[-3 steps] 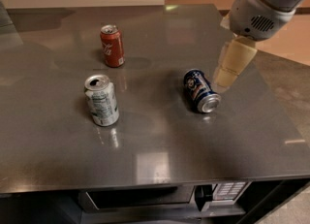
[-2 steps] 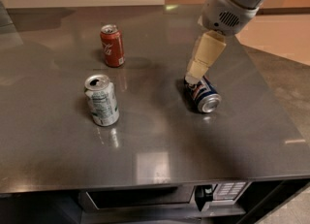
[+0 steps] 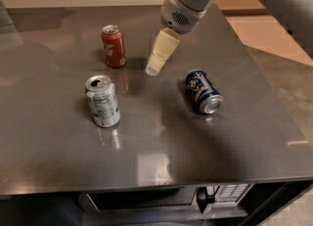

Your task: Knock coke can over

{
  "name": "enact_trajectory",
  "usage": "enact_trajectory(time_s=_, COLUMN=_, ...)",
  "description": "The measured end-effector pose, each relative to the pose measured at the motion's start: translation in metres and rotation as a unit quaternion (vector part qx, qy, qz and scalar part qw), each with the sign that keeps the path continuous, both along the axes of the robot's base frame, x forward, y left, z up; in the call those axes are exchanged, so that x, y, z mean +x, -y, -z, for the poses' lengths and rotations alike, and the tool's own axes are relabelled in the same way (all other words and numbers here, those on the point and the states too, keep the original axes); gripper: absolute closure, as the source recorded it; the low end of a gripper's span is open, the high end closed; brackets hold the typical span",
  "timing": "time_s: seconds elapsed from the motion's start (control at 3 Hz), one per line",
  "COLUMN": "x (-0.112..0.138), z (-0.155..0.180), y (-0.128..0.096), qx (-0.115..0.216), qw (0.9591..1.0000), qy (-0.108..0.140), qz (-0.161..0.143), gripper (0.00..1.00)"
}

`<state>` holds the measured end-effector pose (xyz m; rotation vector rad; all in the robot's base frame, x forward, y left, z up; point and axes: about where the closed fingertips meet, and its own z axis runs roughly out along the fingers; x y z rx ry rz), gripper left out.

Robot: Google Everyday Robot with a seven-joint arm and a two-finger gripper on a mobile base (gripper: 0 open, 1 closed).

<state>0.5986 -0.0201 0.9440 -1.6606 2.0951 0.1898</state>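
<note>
The gripper [image 3: 153,68] hangs over the smooth grey metal table [image 3: 58,156], and its cream, wedge-shaped fingers [image 3: 162,51] are wide open, though seen edge-on with no gap showing between them. The coke can [image 3: 113,45], a red cylinder with white script and a silver top, stands upright near the fingertips on their left side in the view, not touching them, and nothing stands between. A white and green can [image 3: 102,101] stands upright left of the fingers and nearer the front edge, while a glossy dark blue can [image 3: 204,91] lies on its side to their right.
</note>
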Motion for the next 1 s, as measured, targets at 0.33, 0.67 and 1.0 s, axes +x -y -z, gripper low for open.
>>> enact_trajectory(time_s=0.33, x=0.025, z=0.01, y=-0.034, qx=0.02, qw=0.9998, qy=-0.001, qz=-0.002, gripper=0.0)
enact_trajectory(time_s=0.67, x=0.05, z=0.014, y=-0.064, qx=0.038, qw=0.9993, qy=-0.002, qz=-0.001, gripper=0.0)
enact_trajectory(time_s=1.0, x=0.074, z=0.014, y=-0.089, qx=0.052, qw=0.9986, qy=-0.002, qz=0.002, gripper=0.0)
